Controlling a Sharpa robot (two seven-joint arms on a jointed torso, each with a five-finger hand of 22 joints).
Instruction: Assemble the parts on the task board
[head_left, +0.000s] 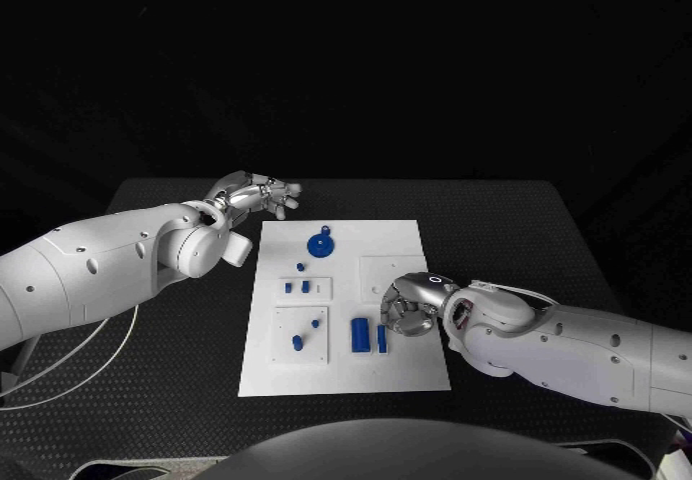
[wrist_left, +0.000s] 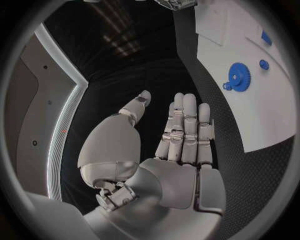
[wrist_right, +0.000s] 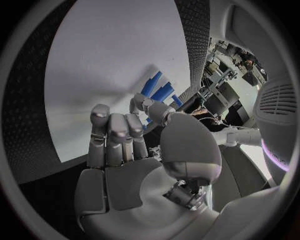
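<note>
The smooth white task board (head_left: 397, 240) lies mid-table on the black textured table (head_left: 519, 220). A toothed blue gear (head_left: 319, 243) sits at its twelve o'clock, two blue bars (head_left: 369, 337) toward six. The left hand (head_left: 257, 193), fingers straight and spread, holds nothing, off the board at ten o'clock. The right hand (head_left: 410, 305) hangs curled just right of the bars at four o'clock; whether it grips anything, I cannot tell.
</note>
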